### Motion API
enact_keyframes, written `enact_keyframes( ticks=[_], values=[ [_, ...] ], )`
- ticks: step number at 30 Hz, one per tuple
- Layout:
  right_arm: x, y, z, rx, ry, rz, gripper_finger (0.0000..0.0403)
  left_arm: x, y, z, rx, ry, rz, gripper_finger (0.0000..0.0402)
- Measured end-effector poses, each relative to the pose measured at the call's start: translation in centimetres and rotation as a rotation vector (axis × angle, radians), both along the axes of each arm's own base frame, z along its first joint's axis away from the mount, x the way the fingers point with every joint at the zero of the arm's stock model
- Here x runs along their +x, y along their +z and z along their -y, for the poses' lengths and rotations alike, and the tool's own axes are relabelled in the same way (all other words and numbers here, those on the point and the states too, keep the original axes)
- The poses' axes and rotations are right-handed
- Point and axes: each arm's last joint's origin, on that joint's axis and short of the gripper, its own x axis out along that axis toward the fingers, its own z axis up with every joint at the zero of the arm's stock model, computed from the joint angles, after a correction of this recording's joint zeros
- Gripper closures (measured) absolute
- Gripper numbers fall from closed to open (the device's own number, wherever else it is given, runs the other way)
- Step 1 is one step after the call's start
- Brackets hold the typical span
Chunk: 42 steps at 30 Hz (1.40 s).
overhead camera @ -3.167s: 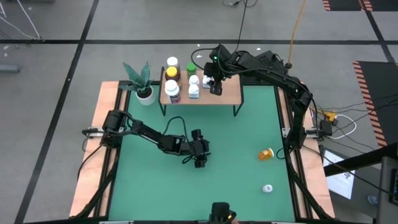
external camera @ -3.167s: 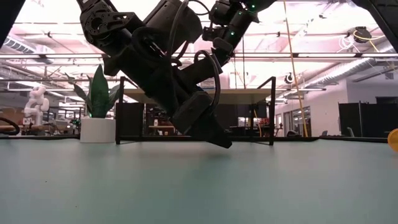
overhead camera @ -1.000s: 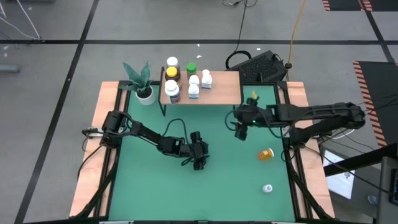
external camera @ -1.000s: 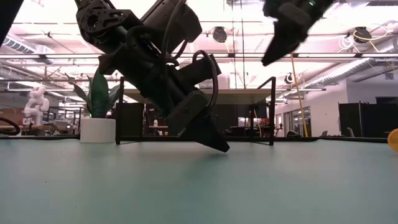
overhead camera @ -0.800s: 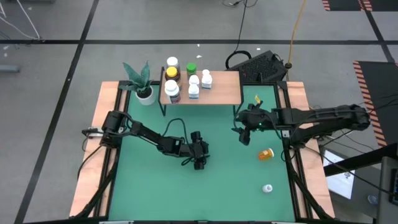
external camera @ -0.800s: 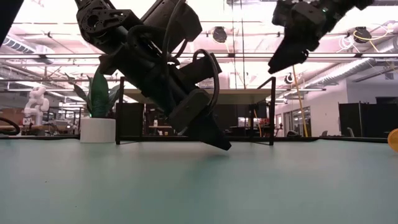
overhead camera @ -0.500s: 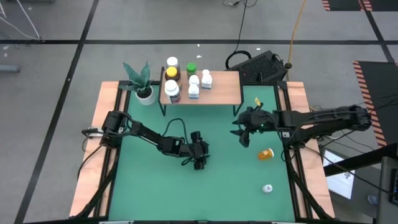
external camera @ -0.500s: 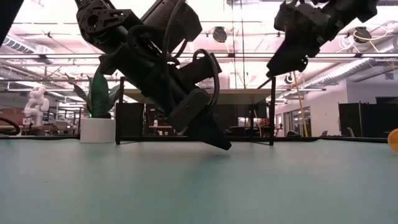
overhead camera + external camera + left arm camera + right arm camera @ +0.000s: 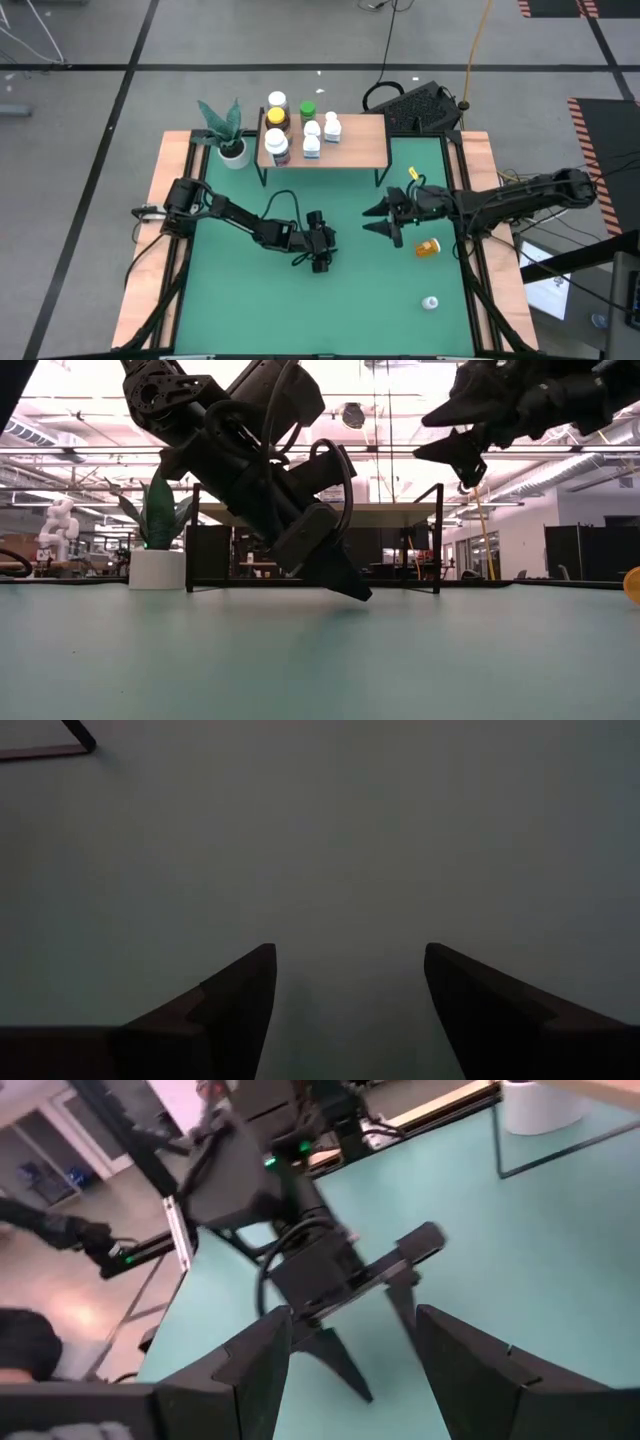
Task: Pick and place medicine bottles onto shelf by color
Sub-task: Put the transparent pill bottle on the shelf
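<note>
High view: the right gripper [image 9: 383, 222] hangs over the green table [image 9: 360, 300] with its fingers spread and empty, near the orange bottle [image 9: 428, 247] lying on its side, while a white bottle [image 9: 430, 302] sits nearer the front edge. The left gripper [image 9: 321, 261] rests mid-table, fingers apart, holding nothing. Several bottles stand on the shelf [image 9: 360, 145] at the far side, beside the potted plant [image 9: 228, 135]

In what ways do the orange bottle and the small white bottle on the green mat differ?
The orange bottle lies on its side, close to the right pincer; the small white bottle looks smaller and lies farther from the shelf, with its pose unclear. Both rest on the mat's right part, neither held.
</note>
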Motion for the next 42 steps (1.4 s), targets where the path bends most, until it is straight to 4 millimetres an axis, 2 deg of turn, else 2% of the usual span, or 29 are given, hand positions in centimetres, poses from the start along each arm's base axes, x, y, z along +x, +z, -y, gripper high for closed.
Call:
enact_keyframes(
  ticks=[6, 14, 24, 30, 36, 42],
  values=[
    [-0.1, 0.3, -2.1, -0.051, -0.075, -0.021, 0.0195, 0.2, 0.1, -0.4, -0.002, 0.012, 0.015, 0.0144],
    [-0.1, 1.1, -5.0, -0.177, -0.13, -0.167, 0.0218, 0.3, 0.2, -1.0, -0.008, 0.029, 0.027, 0.0144],
    [3.3, 2.8, -9.0, -0.249, -0.034, -0.321, 0.022, 0.5, 0.3, -1.5, -0.017, 0.049, 0.046, 0.0144],
    [4.1, 3.0, -11.0, -0.26, -0.033, -0.509, 0.022, 0.5, 0.3, -1.5, -0.04, 0.067, 0.051, 0.0144],
    [3.7, 2.6, -12.2, -0.233, -0.061, -0.56, 0.022, 0.4, 0.3, -1.1, -0.051, 0.066, 0.054, 0.0144],
    [1.3, 1.5, -12.3, -0.227, -0.114, -0.772, 0.022, 0.5, 0.5, -0.3, -0.053, 0.041, 0.082, 0.0144]
  ],
)
